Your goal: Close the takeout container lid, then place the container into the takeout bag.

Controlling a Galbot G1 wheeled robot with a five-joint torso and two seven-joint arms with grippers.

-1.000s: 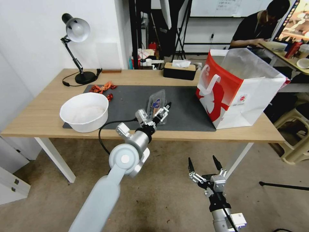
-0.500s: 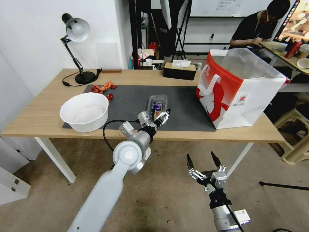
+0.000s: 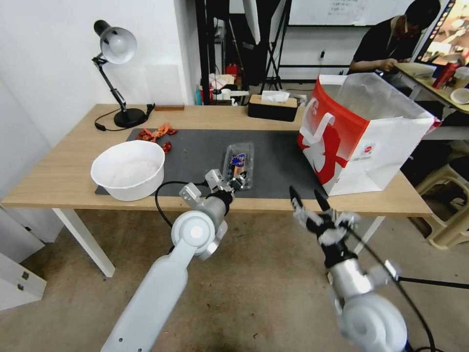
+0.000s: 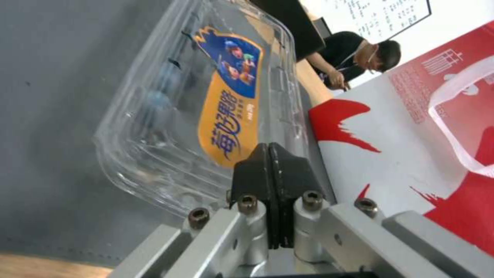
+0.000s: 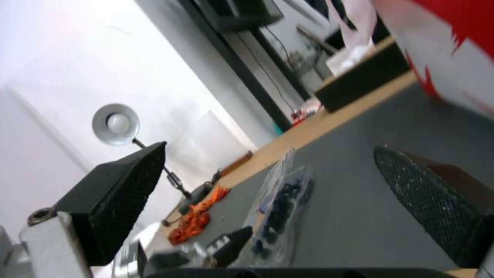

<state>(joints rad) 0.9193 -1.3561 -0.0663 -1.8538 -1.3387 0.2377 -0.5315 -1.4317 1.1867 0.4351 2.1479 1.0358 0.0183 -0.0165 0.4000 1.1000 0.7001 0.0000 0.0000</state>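
The right pincer [image 3: 309, 197] is held nearest, raised at the counter's [image 3: 73, 171] front edge, its two black fingers [image 5: 121, 197] spread apart with nothing between them. The left pincer [image 3: 238, 182] is seen at the near end of the takeout container [image 3: 239, 165], its black fingers [image 4: 273, 173] pressed together and empty, lying against the clear plastic edge. The takeout container is laid flat on the dark grey mat [image 3: 195, 151] in the middle of the counter, with the lid [image 4: 226, 100] folded down over it and the orange-and-blue label facing up; dark berries are made out inside from the right wrist view. To the left, a white bowl [image 3: 128, 169] is set on the mat's corner. To the right, the takeout bag [image 3: 361, 137] is stood upright and open, partly on the mat, well apart from the container. Farther back, a black tissue box [image 3: 272, 107] and a desk lamp [image 3: 116, 73] are placed near the counter's far edge.
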